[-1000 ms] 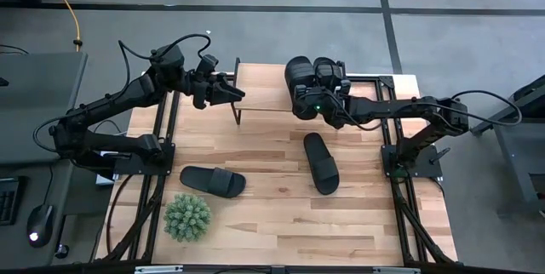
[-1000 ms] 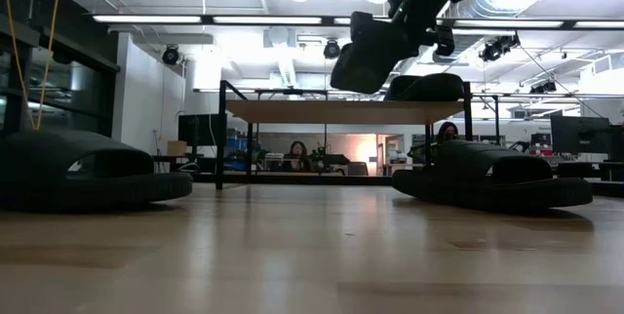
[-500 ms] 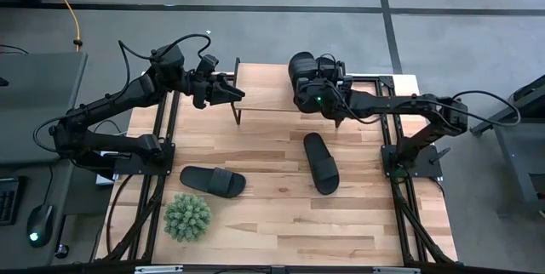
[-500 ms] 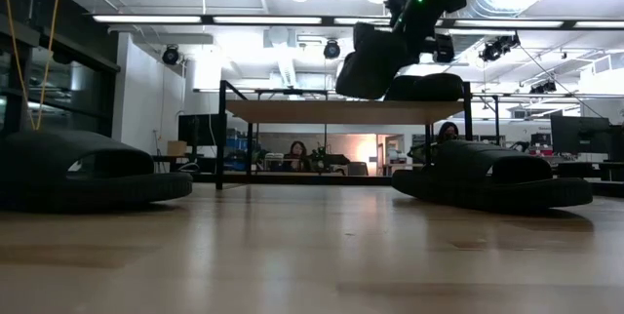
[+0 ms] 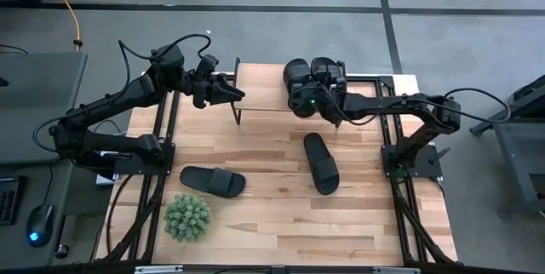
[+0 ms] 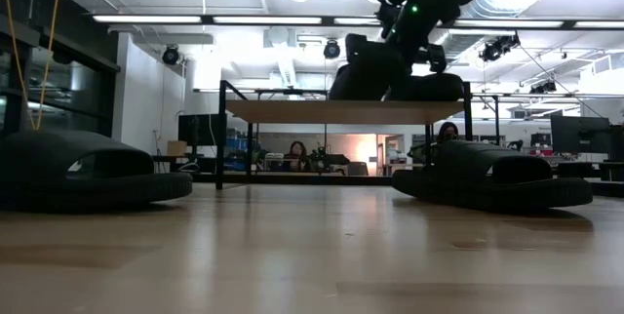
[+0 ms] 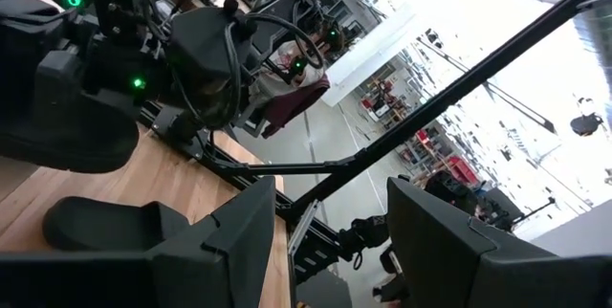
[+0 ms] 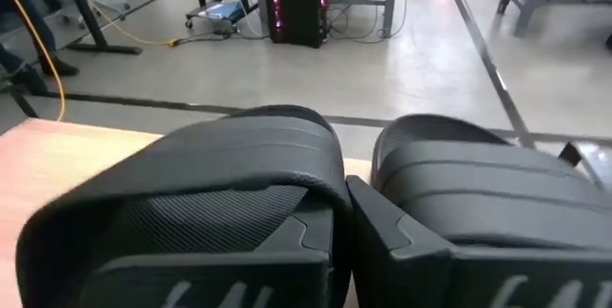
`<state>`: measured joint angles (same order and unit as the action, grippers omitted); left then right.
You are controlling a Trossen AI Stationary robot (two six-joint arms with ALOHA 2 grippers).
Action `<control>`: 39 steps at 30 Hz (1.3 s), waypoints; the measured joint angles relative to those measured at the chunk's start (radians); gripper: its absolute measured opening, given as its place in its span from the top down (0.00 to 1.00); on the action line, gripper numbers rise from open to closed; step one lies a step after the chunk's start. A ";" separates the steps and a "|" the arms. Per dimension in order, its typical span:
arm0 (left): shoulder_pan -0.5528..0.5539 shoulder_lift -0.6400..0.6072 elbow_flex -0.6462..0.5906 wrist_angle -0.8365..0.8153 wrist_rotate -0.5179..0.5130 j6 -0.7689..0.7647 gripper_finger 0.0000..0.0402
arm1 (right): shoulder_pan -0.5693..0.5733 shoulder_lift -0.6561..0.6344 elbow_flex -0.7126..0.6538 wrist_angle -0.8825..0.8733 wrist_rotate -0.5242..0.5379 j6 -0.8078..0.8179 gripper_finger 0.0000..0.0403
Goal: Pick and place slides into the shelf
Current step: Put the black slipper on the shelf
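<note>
The shelf (image 5: 260, 87), a light plank on thin black legs, stands at the table's far side. One black slide (image 5: 329, 71) lies on its right part. Beside it on the left is a second slide (image 5: 295, 78), with my right gripper (image 5: 308, 97) shut on it; in the low view this slide (image 6: 363, 72) has its underside at the plank's top. Two more slides (image 5: 213, 180) (image 5: 321, 162) lie sole-down on the table. My left gripper (image 5: 233, 95) hovers open over the shelf's left end, nothing between its fingers (image 7: 239, 236). My right gripper holds the left slide by the side that faces the other slide, at the strap's end (image 8: 320, 188). The fingers come slanting down from the table's near side. The slide is nearly level at the shelf top; whether it rests there, I cannot tell.
A small green plant (image 5: 187, 216) stands at the near left of the table. Black frame rails (image 5: 166, 138) (image 5: 393, 146) run along both sides. Open tabletop lies between the two loose slides and the near edge.
My right gripper has gone down toward the shelf top with its slide. The slide hung tilted, clear above the plank, and now sits lower and closer to level beside the slide on the shelf.
</note>
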<state>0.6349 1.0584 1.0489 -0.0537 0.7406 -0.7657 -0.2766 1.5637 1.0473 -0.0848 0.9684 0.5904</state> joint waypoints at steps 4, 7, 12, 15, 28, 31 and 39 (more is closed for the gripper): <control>0.000 0.000 0.000 0.000 0.000 0.000 0.54 | 0.008 -0.009 0.000 -0.052 0.000 -0.039 1.00; 0.000 0.000 0.000 0.000 -0.008 0.000 0.54 | 0.011 -0.017 0.000 -0.089 0.000 -0.027 1.00; 0.000 0.000 0.000 0.000 -0.015 0.000 0.54 | 0.011 -0.018 0.000 -0.108 0.023 -0.007 1.00; 0.000 0.000 0.000 0.000 -0.015 -0.001 0.54 | 0.008 -0.018 0.000 -0.107 0.023 -0.006 1.00; 0.000 0.000 0.000 0.000 -0.015 -0.004 0.54 | -0.035 -0.017 0.000 -0.100 0.027 -0.005 1.00; 0.000 0.000 0.000 0.000 -0.015 -0.007 0.54 | -0.044 -0.017 0.000 -0.079 0.020 -0.012 1.00; 0.000 0.000 0.000 0.000 -0.015 -0.007 0.54 | -0.052 -0.017 0.000 -0.006 -0.011 -0.080 1.00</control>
<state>0.6349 1.0581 1.0489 -0.0534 0.7254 -0.7727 -0.3283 1.5467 1.0473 -0.0906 0.9573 0.5099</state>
